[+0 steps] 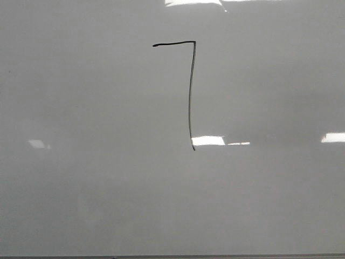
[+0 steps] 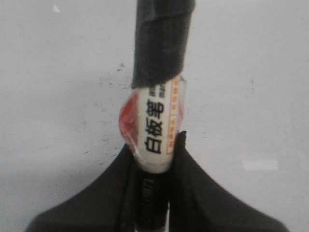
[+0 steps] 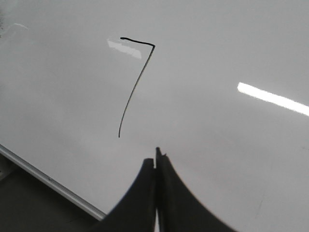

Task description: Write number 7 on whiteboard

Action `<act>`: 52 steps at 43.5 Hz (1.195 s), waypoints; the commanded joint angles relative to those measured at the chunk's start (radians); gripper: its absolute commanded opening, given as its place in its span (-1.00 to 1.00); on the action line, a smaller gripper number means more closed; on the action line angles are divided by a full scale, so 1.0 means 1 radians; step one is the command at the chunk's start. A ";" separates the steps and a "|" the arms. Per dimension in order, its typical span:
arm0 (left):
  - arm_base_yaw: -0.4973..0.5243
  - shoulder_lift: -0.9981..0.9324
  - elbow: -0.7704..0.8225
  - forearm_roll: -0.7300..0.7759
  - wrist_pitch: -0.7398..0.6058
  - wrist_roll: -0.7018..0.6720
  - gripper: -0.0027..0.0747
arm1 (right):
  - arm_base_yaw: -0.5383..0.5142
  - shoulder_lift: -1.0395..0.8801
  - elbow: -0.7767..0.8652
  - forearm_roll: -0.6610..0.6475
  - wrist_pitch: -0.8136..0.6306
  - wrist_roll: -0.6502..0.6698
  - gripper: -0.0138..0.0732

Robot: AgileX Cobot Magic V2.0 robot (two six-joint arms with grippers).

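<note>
The number 7 (image 1: 190, 91) is drawn in thin black line on the whiteboard (image 1: 81, 189), with a short top stroke and a long downstroke. No arm appears in the front view. In the left wrist view my left gripper (image 2: 153, 154) is shut on a whiteboard marker (image 2: 155, 125) with a white and red label and black tape round its far end. The right wrist view shows the number 7 (image 3: 135, 87) beyond my right gripper (image 3: 156, 159), which is shut with nothing in it, above the whiteboard (image 3: 231, 145).
The whiteboard's pale frame edge (image 3: 48, 181) runs close to the right gripper, with dark floor beyond it. Bright light reflections (image 1: 207, 141) lie on the board by the foot of the 7. The board's front edge (image 1: 172, 257) shows in the front view.
</note>
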 commanded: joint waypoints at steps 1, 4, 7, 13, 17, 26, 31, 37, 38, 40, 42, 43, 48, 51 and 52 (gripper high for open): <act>0.002 0.065 -0.020 -0.018 -0.218 -0.009 -0.94 | -0.006 0.005 -0.025 0.027 -0.071 0.003 -0.84; 0.002 0.126 -0.028 -0.018 -0.256 -0.009 -0.94 | -0.006 0.005 -0.025 0.027 -0.071 0.003 -0.84; 0.002 0.189 -0.042 -0.018 -0.262 -0.009 -0.94 | -0.006 0.005 -0.025 0.027 -0.071 0.003 -0.84; 0.002 0.292 -0.067 -0.018 -0.311 -0.009 -0.93 | -0.006 0.005 -0.025 0.027 -0.071 0.003 -0.84; 0.002 0.329 -0.080 -0.018 -0.330 -0.009 -0.90 | -0.006 0.005 -0.025 0.027 -0.071 0.003 -0.84; 0.002 0.351 -0.091 -0.018 -0.351 -0.009 -0.43 | -0.006 0.005 -0.025 0.027 -0.071 0.003 -0.84; 0.002 0.351 -0.091 -0.018 -0.335 -0.009 -0.06 | -0.006 0.005 -0.025 0.027 -0.071 0.003 -0.84; 0.002 0.351 -0.091 -0.018 -0.332 -0.009 0.22 | -0.006 0.005 -0.025 0.027 -0.071 0.003 -0.84; 0.002 0.351 -0.091 -0.018 -0.332 -0.009 0.24 | -0.006 0.005 -0.025 0.027 -0.071 0.003 -0.84; 0.002 0.351 -0.091 -0.018 -0.332 -0.009 0.25 | -0.006 0.005 -0.025 0.027 -0.071 0.003 -0.84; 0.002 0.351 -0.091 -0.018 -0.331 -0.009 0.27 | -0.006 0.005 -0.025 0.027 -0.071 0.003 -0.84; 0.002 0.351 -0.091 -0.018 -0.331 -0.009 0.28 | -0.006 0.005 -0.025 0.027 -0.071 0.003 -0.84; 0.002 0.325 -0.089 -0.018 -0.321 -0.009 0.40 | -0.006 0.005 -0.025 0.027 -0.071 0.003 -0.84; 0.002 0.286 -0.089 -0.018 -0.292 -0.009 0.46 | -0.006 0.005 -0.025 0.027 -0.071 0.003 -0.84; 0.002 0.271 -0.089 -0.018 -0.279 -0.009 0.46 | -0.006 0.005 -0.025 0.027 -0.071 0.003 -0.84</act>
